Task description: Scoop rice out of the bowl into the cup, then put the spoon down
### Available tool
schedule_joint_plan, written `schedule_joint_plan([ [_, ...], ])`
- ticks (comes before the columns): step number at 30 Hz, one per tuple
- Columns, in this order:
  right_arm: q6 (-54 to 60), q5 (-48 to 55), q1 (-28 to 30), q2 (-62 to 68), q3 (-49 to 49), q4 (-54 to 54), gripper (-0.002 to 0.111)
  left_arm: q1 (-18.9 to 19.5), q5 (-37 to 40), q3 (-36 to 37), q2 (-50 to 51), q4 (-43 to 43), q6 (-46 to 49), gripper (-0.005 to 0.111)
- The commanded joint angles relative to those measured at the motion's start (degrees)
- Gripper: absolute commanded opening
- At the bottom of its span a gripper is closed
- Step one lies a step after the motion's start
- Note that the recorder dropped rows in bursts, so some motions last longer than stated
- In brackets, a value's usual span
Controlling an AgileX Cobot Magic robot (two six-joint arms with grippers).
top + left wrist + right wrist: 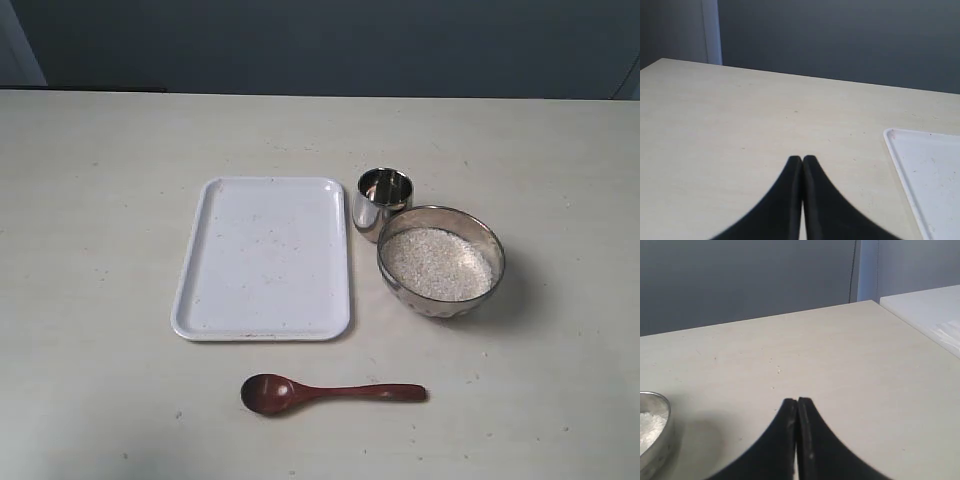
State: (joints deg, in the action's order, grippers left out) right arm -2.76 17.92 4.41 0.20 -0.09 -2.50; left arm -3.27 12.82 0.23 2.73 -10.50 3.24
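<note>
The steel bowl (488, 240) stands right of the table's middle, holding off-white rice (438, 263). Its rim (662, 415) and some rice (650, 425) show at the edge of the right wrist view. The small steel cup (383, 201) stands just behind the bowl on its left, touching or nearly touching it. The dark wooden spoon (330, 392) lies flat near the front edge, its oval end pointing left. Neither arm shows in the exterior view. My left gripper (802, 159) is shut, empty, over bare table. My right gripper (797, 401) is shut, empty, beside the bowl.
A white rectangular tray (263, 258) lies left of the cup and bowl, with a few specks on it; its corner (920, 165) shows in the left wrist view. A white surface (930, 310) adjoins the table's right side in the right wrist view.
</note>
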Motion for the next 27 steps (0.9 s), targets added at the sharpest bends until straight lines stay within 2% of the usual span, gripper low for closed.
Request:
schedule_joint_plan([
  [1, 0.13, -0.43, 0.42, -0.2, 0.09, -0.03, 0.0, -0.3, -0.9, -0.23, -0.03, 0.07, -0.13, 0.001],
  [9, 0.13, -0.93, 0.42, -0.2, 0.09, 0.89, 0.0, -0.3, -0.9, -0.23, -0.03, 0.07, -0.13, 0.001],
  [10, -0.1, -4.31, 0.42, -0.2, 0.09, 0.03, 0.0, -0.3, -0.9, -0.23, -0.03, 0.07, -0.13, 0.001],
  [14, -3.4, -16.18, 0.42, -0.2, 0.09, -13.79, 0.0, -0.3, -0.9, -0.23, -0.03, 0.07, -0.13, 0.001],
  [17, -7.79, -25.03, 0.42, -0.2, 0.09, -30.3, 0.0, -0.3, -0.9, -0.23, -0.03, 0.07, -0.13, 0.001],
  [20, -11.31, -27.2, 0.42, -0.2, 0.09, -46.57, 0.0, -0.3, -0.9, -0.23, -0.03, 0.07, -0.13, 0.001],
  [27, -14.07, -27.26, 0.42, -0.2, -0.12, -48.66, 0.0, -0.3, -0.9, -0.23, -0.03, 0.07, -0.13, 0.001],
])
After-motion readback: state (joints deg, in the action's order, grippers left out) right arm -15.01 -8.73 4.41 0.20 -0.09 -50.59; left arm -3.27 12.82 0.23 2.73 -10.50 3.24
